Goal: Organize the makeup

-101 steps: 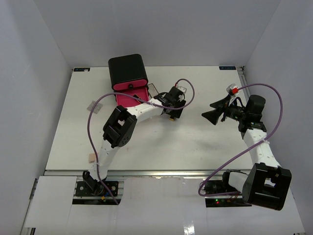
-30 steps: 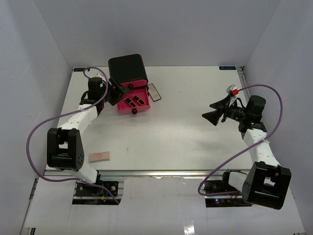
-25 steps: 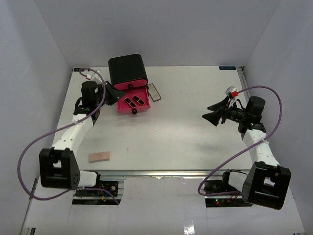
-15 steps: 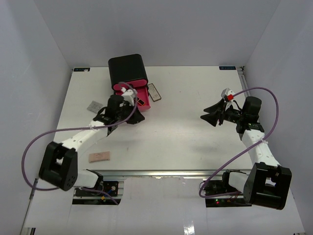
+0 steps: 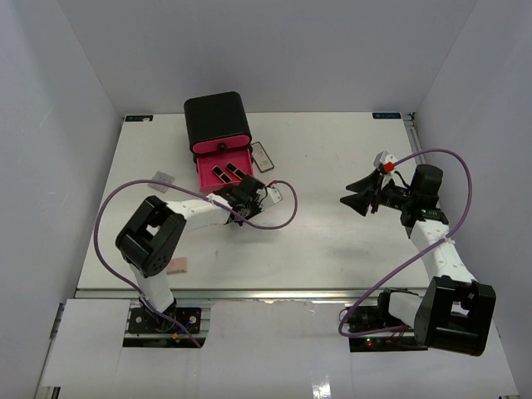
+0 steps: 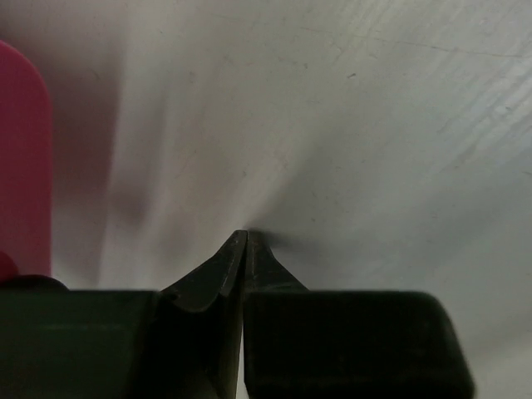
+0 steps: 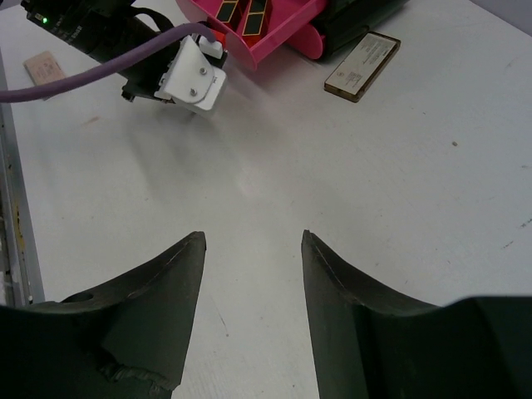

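A pink drawer stands pulled out of the black box, with two gold-and-black lipstick tubes lying in it. Beside it to the right lies the flat compact. The small grey palette is left of the drawer, and the beige-pink pad is near the front edge. My left gripper is shut and empty, tips down on bare table just in front of the drawer. My right gripper hovers open and empty far to the right, facing the compact.
My left arm's elbow partly covers the pad. Its purple cable loops over the table in front of the drawer. White walls close in three sides. The left wrist camera housing shows ahead of my right gripper.
My left arm swung from the box's left side round to the front of the drawer, and its gripper closed. My right gripper narrowed its opening and shifted slightly left.
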Robot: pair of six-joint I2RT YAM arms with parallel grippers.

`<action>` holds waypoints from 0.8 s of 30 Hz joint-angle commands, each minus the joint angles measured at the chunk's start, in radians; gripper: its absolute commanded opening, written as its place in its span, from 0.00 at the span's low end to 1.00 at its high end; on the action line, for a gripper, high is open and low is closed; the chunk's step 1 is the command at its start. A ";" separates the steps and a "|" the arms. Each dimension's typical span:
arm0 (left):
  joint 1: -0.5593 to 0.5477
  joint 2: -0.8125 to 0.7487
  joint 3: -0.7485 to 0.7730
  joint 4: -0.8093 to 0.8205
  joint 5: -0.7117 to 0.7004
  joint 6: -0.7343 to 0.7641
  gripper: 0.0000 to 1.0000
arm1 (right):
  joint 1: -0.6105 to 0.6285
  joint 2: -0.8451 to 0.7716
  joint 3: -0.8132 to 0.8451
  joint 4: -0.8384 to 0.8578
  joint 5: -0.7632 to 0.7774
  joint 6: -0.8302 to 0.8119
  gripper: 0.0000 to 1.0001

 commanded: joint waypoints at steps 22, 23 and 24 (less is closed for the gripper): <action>0.052 0.099 0.132 0.310 -0.286 0.404 0.47 | 0.006 0.007 0.001 0.005 -0.010 -0.011 0.58; 0.056 0.102 0.142 0.314 -0.285 0.409 0.48 | 0.005 0.007 0.001 0.005 -0.010 -0.011 0.58; 0.062 0.107 0.151 0.317 -0.281 0.413 0.50 | 0.005 0.008 0.000 0.005 -0.010 -0.011 0.58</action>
